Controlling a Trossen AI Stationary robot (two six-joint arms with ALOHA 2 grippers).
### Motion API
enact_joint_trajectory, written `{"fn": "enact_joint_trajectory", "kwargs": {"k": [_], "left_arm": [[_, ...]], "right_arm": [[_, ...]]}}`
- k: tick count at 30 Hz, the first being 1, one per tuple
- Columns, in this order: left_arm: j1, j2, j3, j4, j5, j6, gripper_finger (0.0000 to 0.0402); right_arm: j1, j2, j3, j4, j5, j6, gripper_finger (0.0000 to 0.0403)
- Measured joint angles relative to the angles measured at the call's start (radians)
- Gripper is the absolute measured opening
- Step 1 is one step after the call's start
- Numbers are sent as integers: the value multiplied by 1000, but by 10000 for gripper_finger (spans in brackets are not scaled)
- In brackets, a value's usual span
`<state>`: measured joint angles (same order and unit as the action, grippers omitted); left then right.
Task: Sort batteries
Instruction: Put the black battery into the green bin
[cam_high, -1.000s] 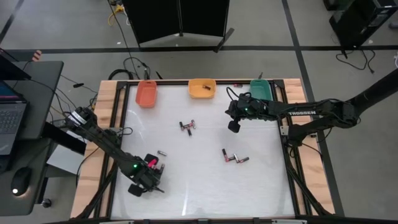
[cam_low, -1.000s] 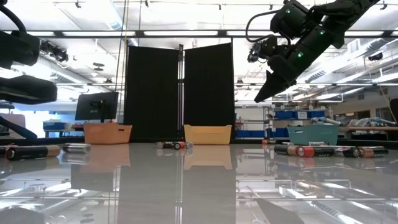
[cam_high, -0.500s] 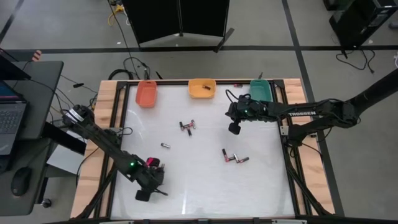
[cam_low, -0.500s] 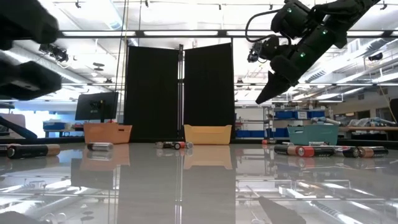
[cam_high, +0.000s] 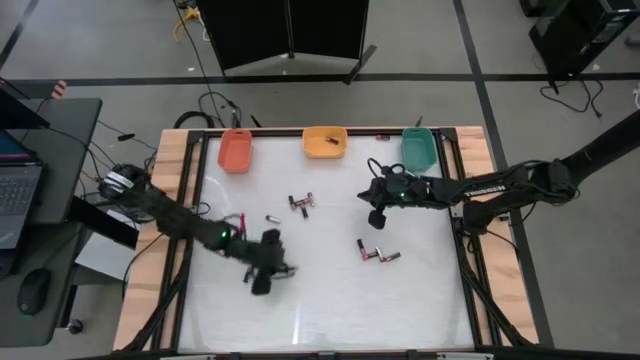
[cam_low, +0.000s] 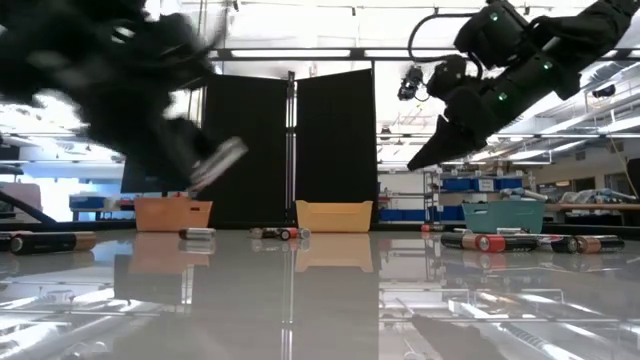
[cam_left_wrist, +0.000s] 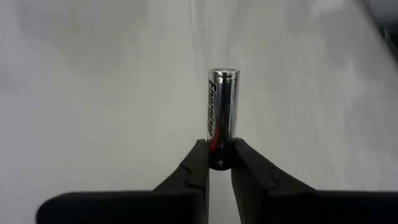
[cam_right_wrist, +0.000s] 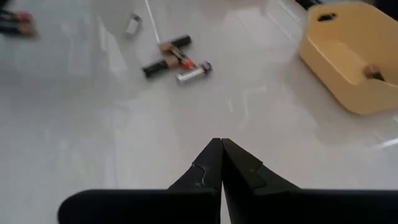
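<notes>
High view, left gripper (cam_high: 272, 268): hanging over the left middle of the desk (cam_high: 330, 300), clamped on one battery.
High view, right gripper (cam_high: 377, 217): hovering right of centre, fingers pressed together, carrying nothing.
High view, loose batteries: lying flat in a cluster (cam_high: 301, 203) near the centre, a second cluster (cam_high: 375, 253) lower right, a single one (cam_high: 270, 219) between the clusters and the left gripper.
High view, bins: orange bin (cam_high: 235, 151), yellow bin (cam_high: 325, 142) and green bin (cam_high: 419, 146) standing along the far edge.
Low view, held battery (cam_low: 218, 163): tilting, raised end pointing right, above the desk.
Left wrist view, held battery: silvery cylinder with black lettering and a dark, red-banded base, long axis pointing straight out from the fingertips, pinched at the base.
Right wrist view: showing the closed fingers above bare desk, the centre cluster and yellow bin beyond.
</notes>
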<state>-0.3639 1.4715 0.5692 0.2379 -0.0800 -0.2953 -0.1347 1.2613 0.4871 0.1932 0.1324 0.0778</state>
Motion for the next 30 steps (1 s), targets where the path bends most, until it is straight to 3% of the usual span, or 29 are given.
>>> {"fn": "enact_joint_trajectory", "kwargs": {"k": [7, 12, 22, 30], "left_arm": [[276, 0, -93, 508, 188, 128, 46], [413, 0, -81, 701, 295, 134, 46], [529, 25, 74, 648, 322, 134, 46], [586, 157, 212, 606, 381, 139, 46]], "right_arm": [[47, 0, -20, 227, -17, 18, 14], [59, 0, -20, 422, -72, 90, 25], [62, 0, -20, 643, -34, 113, 88], [64, 0, 31, 637, -26, 106, 152]]}}
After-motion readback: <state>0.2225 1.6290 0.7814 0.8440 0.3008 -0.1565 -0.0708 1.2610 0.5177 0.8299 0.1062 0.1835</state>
